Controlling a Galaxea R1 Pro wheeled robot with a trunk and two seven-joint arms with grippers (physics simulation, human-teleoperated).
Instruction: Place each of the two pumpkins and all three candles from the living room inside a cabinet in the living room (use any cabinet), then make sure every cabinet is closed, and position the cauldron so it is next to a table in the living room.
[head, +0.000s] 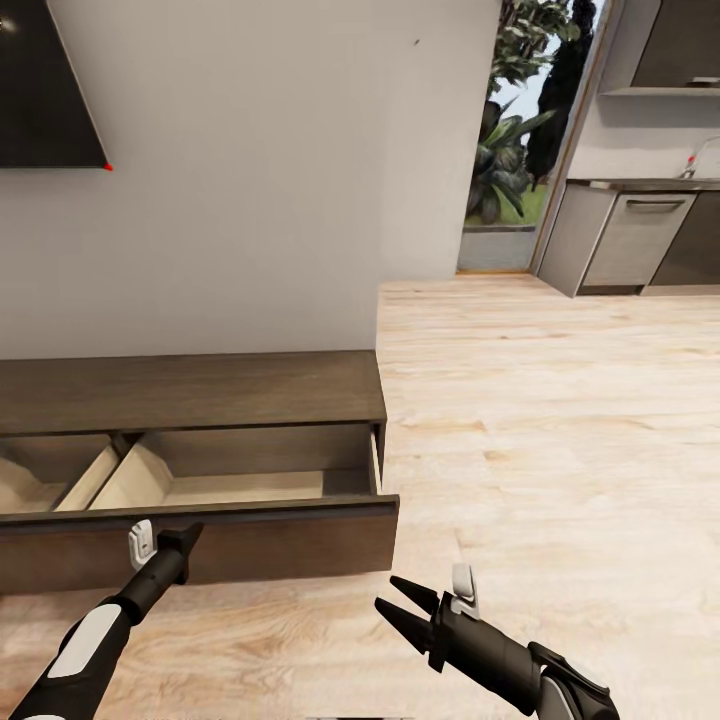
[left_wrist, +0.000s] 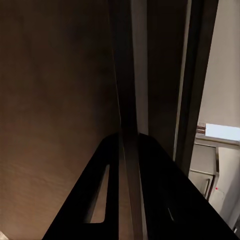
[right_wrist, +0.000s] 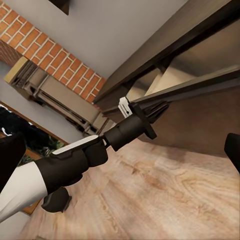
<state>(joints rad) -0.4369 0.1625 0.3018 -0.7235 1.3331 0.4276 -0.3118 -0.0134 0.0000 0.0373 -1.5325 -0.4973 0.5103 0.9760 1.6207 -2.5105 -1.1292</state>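
Observation:
The long dark-brown cabinet (head: 190, 390) stands against the white wall, with both drawers pulled out and their pale insides showing. My left gripper (head: 188, 536) is at the top edge of the right drawer front (head: 290, 548). In the left wrist view its fingers (left_wrist: 100, 185) are just in front of that thin edge, nearly shut on nothing. The right wrist view shows the left gripper (right_wrist: 157, 111) near the same edge. My right gripper (head: 402, 606) hangs open over the floor in front of the cabinet's right end, holding nothing. The pumpkins, candles, cauldron and table are out of view.
A dark screen (head: 40, 80) hangs on the wall above the cabinet. Pale wood floor (head: 560, 450) stretches to the right toward a glass door with plants (head: 505, 150) and grey kitchen units (head: 640, 235). A brick wall (right_wrist: 40, 45) appears in the right wrist view.

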